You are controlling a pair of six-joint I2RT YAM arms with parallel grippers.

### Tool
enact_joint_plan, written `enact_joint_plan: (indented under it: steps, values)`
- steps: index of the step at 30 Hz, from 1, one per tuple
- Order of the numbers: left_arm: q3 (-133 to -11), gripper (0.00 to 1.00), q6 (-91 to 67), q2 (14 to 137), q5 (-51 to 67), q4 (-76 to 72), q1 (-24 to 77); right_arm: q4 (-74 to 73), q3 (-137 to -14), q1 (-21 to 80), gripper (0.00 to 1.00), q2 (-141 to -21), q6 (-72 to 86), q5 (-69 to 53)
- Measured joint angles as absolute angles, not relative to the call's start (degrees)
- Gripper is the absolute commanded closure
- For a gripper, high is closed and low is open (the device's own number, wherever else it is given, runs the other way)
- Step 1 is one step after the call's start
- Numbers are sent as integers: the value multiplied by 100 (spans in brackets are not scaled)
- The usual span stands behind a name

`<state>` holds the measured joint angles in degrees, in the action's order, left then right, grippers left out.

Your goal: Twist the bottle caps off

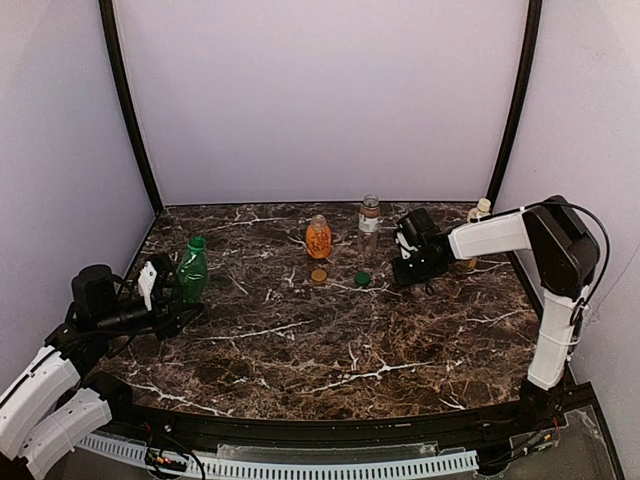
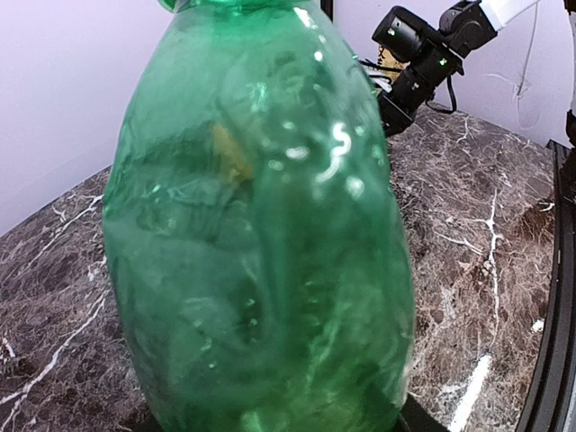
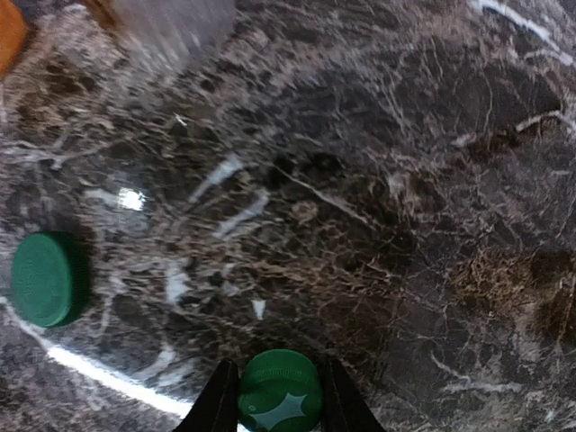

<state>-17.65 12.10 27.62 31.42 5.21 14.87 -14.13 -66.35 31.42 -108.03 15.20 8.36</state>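
Observation:
My left gripper (image 1: 165,292) is shut on the lower body of an upright green bottle (image 1: 192,270), which fills the left wrist view (image 2: 261,225) and hides the fingers there. My right gripper (image 1: 415,268) is shut on a bright green cap (image 3: 281,400) and holds it just above the table; its fingers (image 3: 219,400) press both sides. A dark green cap (image 1: 362,279) lies loose on the marble, also in the right wrist view (image 3: 47,277). A tan-gold cap (image 1: 318,275) lies beside it. A pale yellow cap (image 1: 484,204) sits on a small bottle at the back right.
An orange bottle (image 1: 318,238) and a clear bottle (image 1: 369,226) stand upright behind the loose caps. The small pale bottle (image 1: 478,215) stands behind the right arm near the back right corner. The dark marble table (image 1: 330,350) has walls at the back and sides.

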Motion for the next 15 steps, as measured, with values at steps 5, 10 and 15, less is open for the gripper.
enact_joint_plan:
  steps: [5,10,15]
  values:
    - [-1693,99,1017,2722,3229,392,1313,-1385,-6672,3013,100,-11050,1621,897]
    - [-1649,99,873,2685,3288,246,1229,-1385,-6685,3015,68,-11093,1638,1057]
    - [-1643,99,790,2626,3361,172,1170,-1431,-6713,3015,2,-11096,1634,1164]
